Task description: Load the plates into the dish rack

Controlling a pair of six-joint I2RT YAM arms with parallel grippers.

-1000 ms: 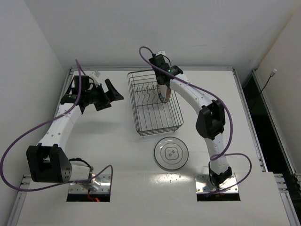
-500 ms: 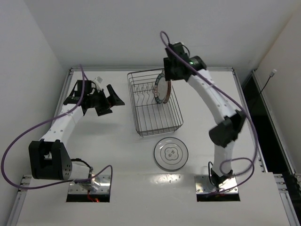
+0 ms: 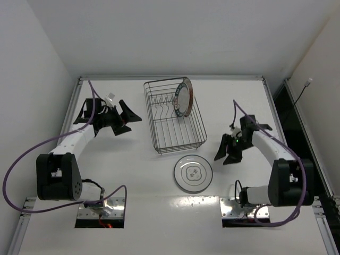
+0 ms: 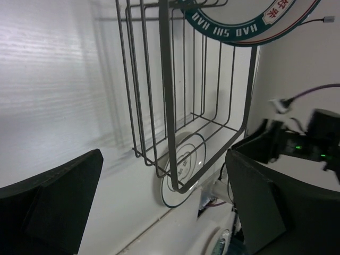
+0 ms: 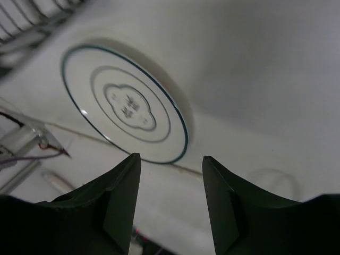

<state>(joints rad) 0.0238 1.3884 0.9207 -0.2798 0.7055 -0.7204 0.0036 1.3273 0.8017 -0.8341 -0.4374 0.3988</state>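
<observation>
**A:** So what's seen in the dish rack (image 3: 178, 135)?

**B:** Thin dark wire, rectangular basket. A glossy round teal-rimmed plate (image 3: 184, 97) is stood on edge at its far right corner, and "HAO SHI HAO" can be read on the rim.

**A:** And the jaws?

**B:** The grey-ringed plate (image 3: 193, 172) is laid flat near the rack, just ahead of the right gripper (image 3: 223, 158). Its jaws are parted and nothing is held. The left gripper (image 3: 127, 121) is spread wide, empty.

place: robot lab | cue: white walled table (image 3: 133, 175) (two bolted arms (image 3: 71, 139))
</observation>
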